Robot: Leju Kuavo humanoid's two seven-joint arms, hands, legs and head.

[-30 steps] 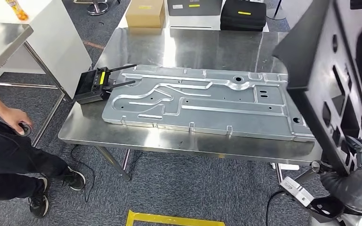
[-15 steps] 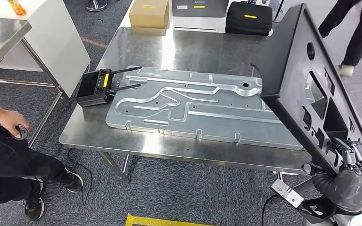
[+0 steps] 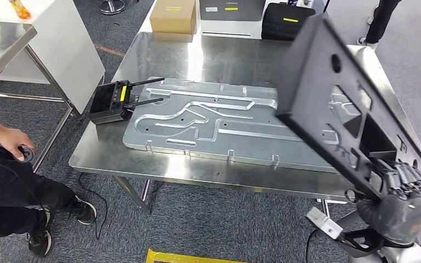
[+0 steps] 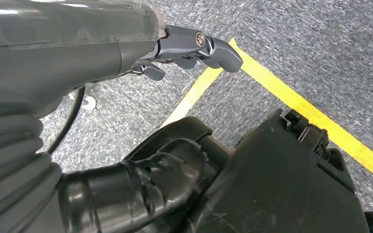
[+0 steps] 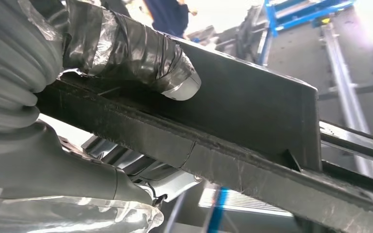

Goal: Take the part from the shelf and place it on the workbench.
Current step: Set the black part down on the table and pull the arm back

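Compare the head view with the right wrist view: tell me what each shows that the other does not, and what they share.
Head view alone: the steel workbench, the long silver stamped panel lying on it, a black controller at its end, and a standing person. Right wrist view alone: the taped thumb pressed on the part's edge. Both: the right hand gripping the black part, tilted above the workbench.

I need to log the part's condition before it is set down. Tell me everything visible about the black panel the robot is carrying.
The black panel is a flat, matte, plastic-looking plate with a raised rim and several cut-outs and holes. It is tilted steeply above the workbench's right end, not resting on it. The right hand grips its lower edge.
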